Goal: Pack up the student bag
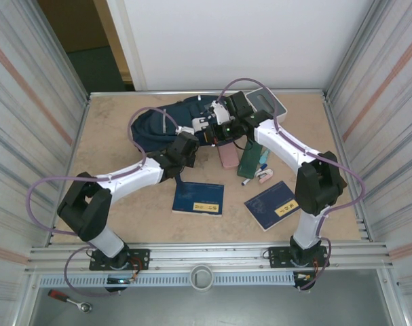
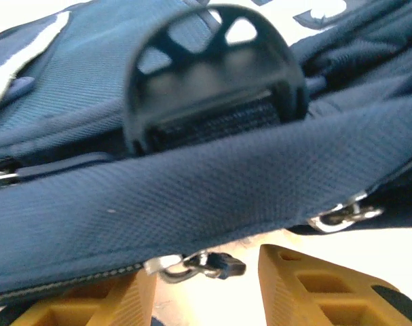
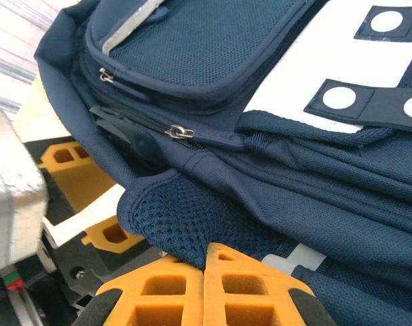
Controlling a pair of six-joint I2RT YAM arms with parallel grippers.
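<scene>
- Step, as I read it: getting the student bag (image 1: 166, 122) open. Nothing looks packed yet. The bag lies front-up at the far middle of the worktop (image 1: 124, 204), and its compartments look zipped.
- Right claw (image 3: 204, 251): jaws pressed together, pinching a fold of the bag's mesh fabric (image 3: 182, 221) at its edge. This reads as an anchoring hold.
- Left claw (image 2: 206, 275): jaws partly apart, gripping nothing. The tips sit just beside the bag's lower seam. One zip pull (image 2: 200, 265) hangs between them, and a second zip pull (image 2: 341, 215) sits off to one side.
- Loose goods are on the worktop outside the bag: left booklet (image 1: 199, 199) and right booklet (image 1: 272, 205). The small items by the right arm include a pink case, a green box and markers.
- Next move, judged: the left claw closes on the nearer zip pull, then draws it along the zip line while the right claw keeps the cloth taut.
- Risk, judged: the pull is small and dangling, so it is easy to miss. The claw could catch seam cloth instead, and then the zip would not run.
</scene>
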